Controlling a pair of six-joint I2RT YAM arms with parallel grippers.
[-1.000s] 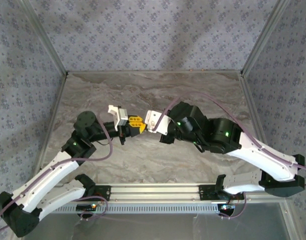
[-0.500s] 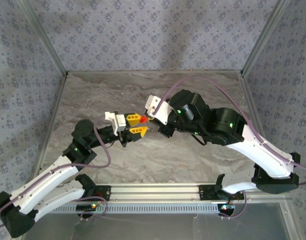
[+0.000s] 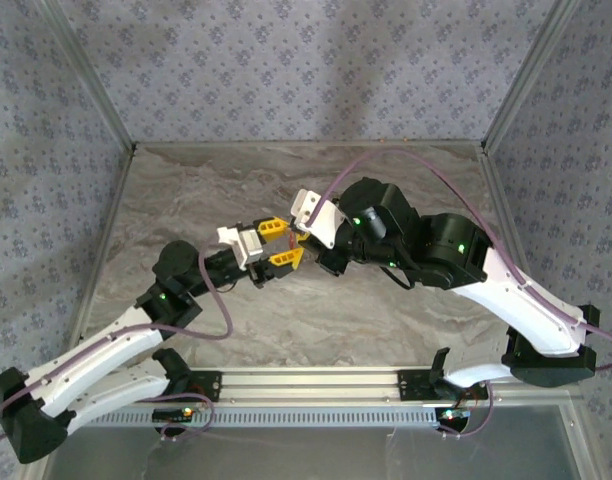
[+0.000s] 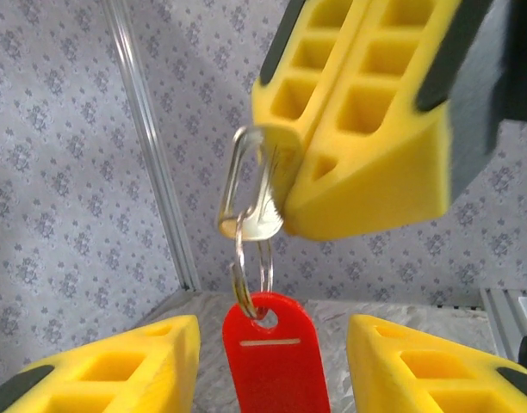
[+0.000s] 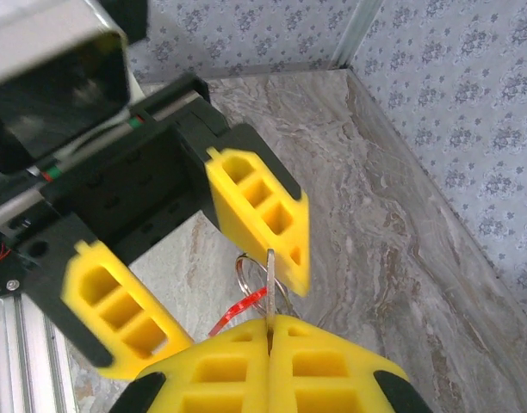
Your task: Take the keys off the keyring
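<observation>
You had the right gripper (image 5: 269,335) clamped shut on the key (image 4: 265,194), the keyring (image 4: 251,271) and red tag (image 4: 276,366) hanging lengthwise straight below it, between the part-open, empty fingers of the left gripper (image 3: 279,244), the nearer free one.

Red-tag keyring (image 4: 270,353) hangs vertical, silver key (image 4: 267,213) atop, poss. w/ clip.

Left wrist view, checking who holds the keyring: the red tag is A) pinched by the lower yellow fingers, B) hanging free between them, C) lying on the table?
B: the red tag dangles from its ring between the fingers of the open left gripper, touching neither, while the shut right gripper pinches the metal piece above.
</observation>
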